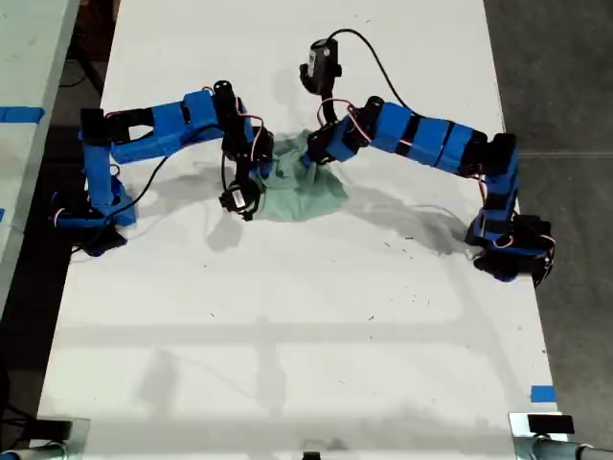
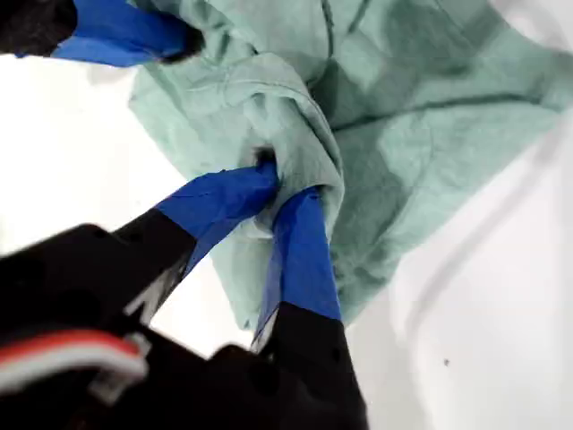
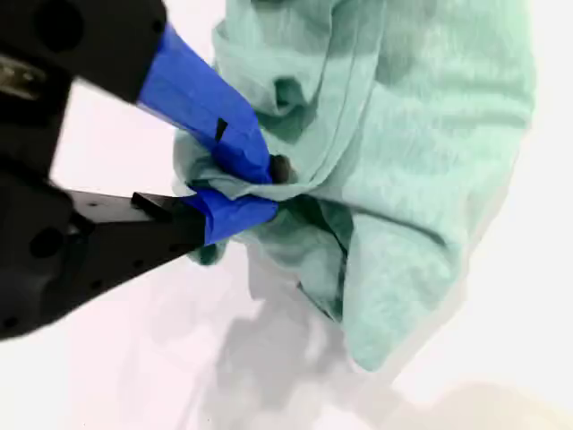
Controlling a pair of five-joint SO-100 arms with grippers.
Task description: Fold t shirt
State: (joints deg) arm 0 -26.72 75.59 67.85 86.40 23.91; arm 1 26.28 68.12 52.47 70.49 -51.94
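Both claws pinch bunched t shirt [image 1: 305,190]: my first gripper [image 2: 285,193], my second gripper [image 3: 240,184]. Lift evenly, spread apart to flatten before folding.

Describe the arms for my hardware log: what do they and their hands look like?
Both arms are built of blocky bright blue segments joined by black servos, with thin red, white and black wires looping along them. My first hand and my second hand each have blue-taped fingers on black bodies. A black camera with a black cable sits above one wrist.
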